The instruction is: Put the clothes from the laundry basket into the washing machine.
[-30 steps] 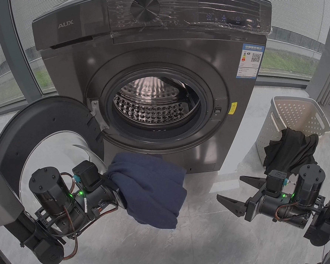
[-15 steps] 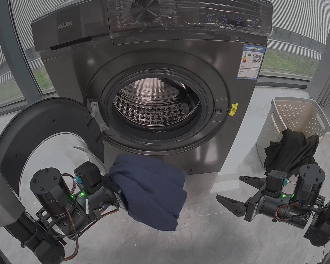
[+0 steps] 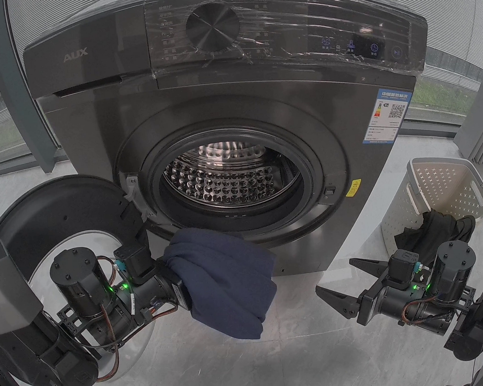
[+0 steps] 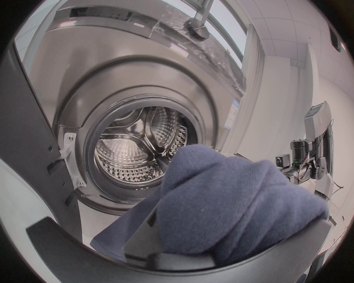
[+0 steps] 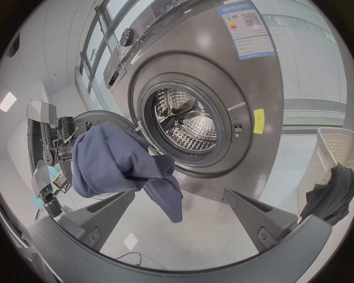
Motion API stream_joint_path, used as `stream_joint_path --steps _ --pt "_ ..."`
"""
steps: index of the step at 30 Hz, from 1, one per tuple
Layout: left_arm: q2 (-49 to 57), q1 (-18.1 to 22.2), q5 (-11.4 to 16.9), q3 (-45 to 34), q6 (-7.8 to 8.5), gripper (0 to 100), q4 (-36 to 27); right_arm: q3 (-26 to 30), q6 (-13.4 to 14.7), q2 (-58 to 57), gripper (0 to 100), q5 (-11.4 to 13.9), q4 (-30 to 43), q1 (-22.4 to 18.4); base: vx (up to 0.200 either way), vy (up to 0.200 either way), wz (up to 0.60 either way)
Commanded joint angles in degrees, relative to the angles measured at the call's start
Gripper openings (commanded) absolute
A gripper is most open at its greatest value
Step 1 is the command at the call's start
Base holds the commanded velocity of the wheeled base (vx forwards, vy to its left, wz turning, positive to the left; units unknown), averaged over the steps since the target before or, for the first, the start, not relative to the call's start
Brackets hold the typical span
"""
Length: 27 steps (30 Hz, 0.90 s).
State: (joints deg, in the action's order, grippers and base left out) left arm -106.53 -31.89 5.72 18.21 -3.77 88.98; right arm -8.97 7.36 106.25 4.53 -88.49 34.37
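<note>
Clothes: two items counted.

Head view: we log one navy garment [image 3: 225,281] pinched in the left tool [image 3: 178,288]. It hangs from that tool just below the open mouth of the washing machine [image 3: 235,88] and is not yet inside. The drum [image 3: 224,175] lies ahead of and above that tool, and we see no cloth in it. The door [image 3: 58,213] stands swung wide beside the left arm. The right tool [image 3: 348,283] has its fingers spread and carries nothing. The laundry basket [image 3: 446,175] stands near it on its outer side, with one black garment [image 3: 436,233] draped over the rim.

Left wrist view: navy cloth is bunched over the tool, with the drum opening beyond.

Right wrist view: the fingers are spread, and the black garment hangs at the basket.

We judge that nothing is loaded yet. The first item is about to go in, and one remains to fetch.
</note>
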Motion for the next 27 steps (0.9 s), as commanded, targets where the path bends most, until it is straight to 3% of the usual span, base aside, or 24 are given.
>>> stream_joint_path --steps 1,11,18,22,27 --pt "-0.6 -0.5 0.0 0.1 -0.01 0 0.3 0.0 0.0 0.2 100 0.0 0.0 0.0 0.000 0.000 0.00" --pt "-0.7 -1.6 -0.3 0.0 -0.10 0 0.4 0.0 0.0 0.2 100 0.0 0.0 0.1 0.000 0.000 0.00" --pt "-0.6 -5.3 -0.4 -0.5 -0.45 0 0.4 0.1 -0.1 0.1 100 0.0 0.1 0.4 0.171 0.000 0.00" --pt "-1.3 -8.5 -0.4 -0.3 -1.15 0 0.5 0.1 0.1 -0.2 100 -0.2 0.0 3.3 0.000 0.000 0.00" --pt "-5.4 -7.7 -1.1 2.6 -0.89 0 0.4 0.2 0.2 -0.1 100 -0.4 0.0 4.6 0.000 0.000 0.00"
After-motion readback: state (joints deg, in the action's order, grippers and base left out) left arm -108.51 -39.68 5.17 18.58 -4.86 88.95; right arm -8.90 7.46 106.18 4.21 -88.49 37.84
